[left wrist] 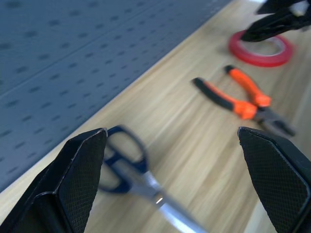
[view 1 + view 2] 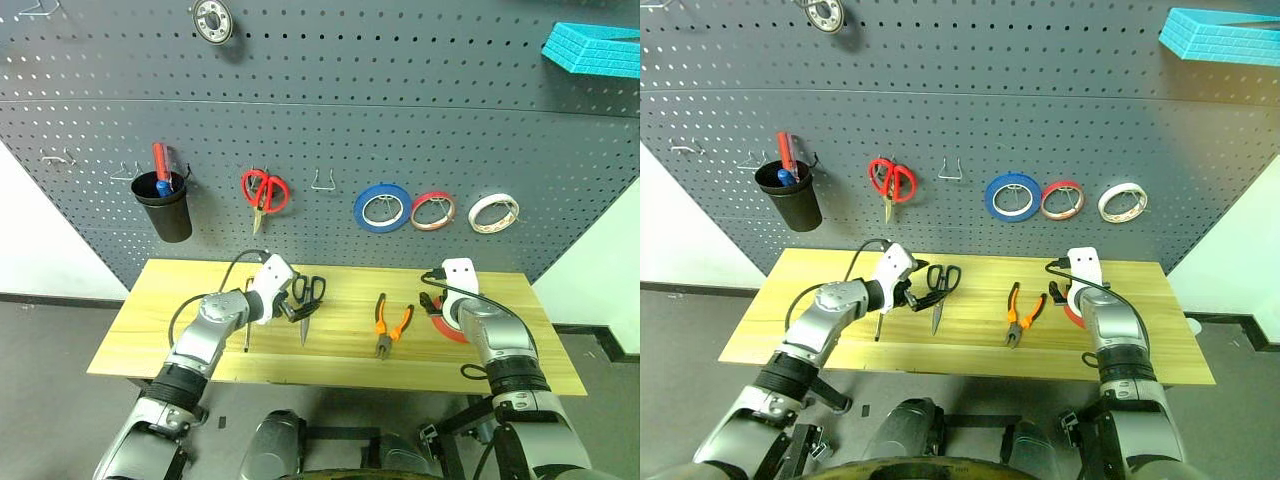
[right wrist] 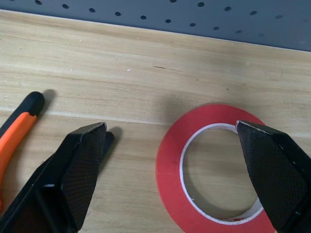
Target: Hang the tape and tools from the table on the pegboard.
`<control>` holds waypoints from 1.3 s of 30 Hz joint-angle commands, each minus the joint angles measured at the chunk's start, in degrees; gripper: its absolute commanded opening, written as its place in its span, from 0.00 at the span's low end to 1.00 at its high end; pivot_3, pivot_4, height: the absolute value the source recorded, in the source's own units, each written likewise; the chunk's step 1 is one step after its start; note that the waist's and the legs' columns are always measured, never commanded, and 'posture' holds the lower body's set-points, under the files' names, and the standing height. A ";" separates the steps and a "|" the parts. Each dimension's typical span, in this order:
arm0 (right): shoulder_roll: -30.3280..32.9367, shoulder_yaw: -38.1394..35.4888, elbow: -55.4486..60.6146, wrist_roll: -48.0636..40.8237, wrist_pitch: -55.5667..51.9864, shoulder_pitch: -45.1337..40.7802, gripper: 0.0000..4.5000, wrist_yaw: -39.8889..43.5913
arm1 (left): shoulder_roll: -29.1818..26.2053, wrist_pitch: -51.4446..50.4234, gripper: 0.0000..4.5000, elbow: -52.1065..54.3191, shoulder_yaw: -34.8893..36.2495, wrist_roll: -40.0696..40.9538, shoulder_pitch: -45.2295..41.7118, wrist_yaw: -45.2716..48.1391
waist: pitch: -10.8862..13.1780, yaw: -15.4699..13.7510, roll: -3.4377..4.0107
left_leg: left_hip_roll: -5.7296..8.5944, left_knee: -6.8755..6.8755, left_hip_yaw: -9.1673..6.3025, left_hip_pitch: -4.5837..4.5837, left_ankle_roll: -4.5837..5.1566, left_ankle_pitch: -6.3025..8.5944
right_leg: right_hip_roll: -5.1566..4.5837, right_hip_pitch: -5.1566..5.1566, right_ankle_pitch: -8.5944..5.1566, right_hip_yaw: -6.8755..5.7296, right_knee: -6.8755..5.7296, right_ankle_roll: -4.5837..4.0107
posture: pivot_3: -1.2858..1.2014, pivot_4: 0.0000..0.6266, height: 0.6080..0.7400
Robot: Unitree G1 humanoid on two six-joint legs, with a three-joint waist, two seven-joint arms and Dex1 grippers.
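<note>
We are noting that nothing of the task is hanging yet. The tape (image 3: 214, 170) is lying flat on the table (image 2: 340, 355) near its right end. The pliers (image 2: 391, 323) are lying near the middle, and the scissors (image 2: 305, 297) are lying left of them, blades pointing toward us. The screwdriver (image 2: 878, 325) is lying just left of the scissors, partly hidden under our left arm. All four are waiting to go up.

We are holding our left hand (image 1: 177, 179) released, fingers spread wide, hovering over the scissors' dark handles without touching them. We are holding our right hand (image 3: 182, 179) released too, fingers wide apart, one finger over the tape's far edge and the other beside it toward the pliers; we cannot tell whether it is touching. We are judging both arms to be lining up first grasps, so the work is at its very start.

The table is light wood, bare apart from these things, sitting against the pegboard (image 2: 330, 120). The pegboard is already carrying red scissors (image 2: 264, 192), a black cup (image 2: 164, 205), a blue roll (image 2: 382, 208), a thin red roll (image 2: 433, 211) and a white roll (image 2: 493, 213). An empty hook (image 2: 322, 182) is sitting between the red scissors and the blue roll, with more at far left. A grey floor (image 2: 50, 340) and white walls are flanking the board.
</note>
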State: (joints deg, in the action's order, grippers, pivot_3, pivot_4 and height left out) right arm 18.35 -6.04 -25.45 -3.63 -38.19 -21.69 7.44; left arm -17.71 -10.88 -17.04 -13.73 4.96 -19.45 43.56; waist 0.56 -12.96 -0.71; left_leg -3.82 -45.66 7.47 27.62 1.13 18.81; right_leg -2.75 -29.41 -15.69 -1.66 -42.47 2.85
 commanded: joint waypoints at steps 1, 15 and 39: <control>-0.52 -1.40 0.82 -0.32 1.76 -2.03 0.99 -1.16 | 0.64 2.70 1.00 -1.60 -0.69 -1.23 -1.94 0.48 | 0.02 0.19 0.03 | 0.00 -0.06 -0.01 0.03 0.02 0.01 | 0.00 -0.02 0.00 0.00 -0.05 0.00 | 0.64 0.03 0.37; -2.75 -1.20 -7.93 -1.18 1.00 -4.86 0.99 0.61 | -1.27 0.03 1.00 4.06 1.25 0.20 1.53 1.21 | 0.25 1.34 0.29 | -0.06 -1.61 -0.15 1.16 0.19 0.11 | -0.14 -1.12 -0.17 0.00 -1.57 0.23 | 0.65 0.03 0.37; 2.36 -2.56 -24.81 -1.02 11.12 -10.40 0.99 1.73 | -5.06 -5.79 1.00 13.04 3.28 1.89 6.50 1.69 | 0.29 1.08 0.36 | -0.01 -1.69 -0.17 1.68 0.20 0.10 | -0.12 -1.53 -0.18 0.00 -1.63 0.16 | 0.66 0.03 0.37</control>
State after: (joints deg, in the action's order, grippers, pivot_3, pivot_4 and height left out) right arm 20.41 -8.33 -50.54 -4.71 -28.17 -30.24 8.84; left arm -22.43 -17.00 -6.43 -11.54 5.78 -12.34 45.05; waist 0.85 -11.87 -0.36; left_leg -3.84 -47.35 7.30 29.30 1.33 18.91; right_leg -2.87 -30.95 -15.87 -1.67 -44.10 3.00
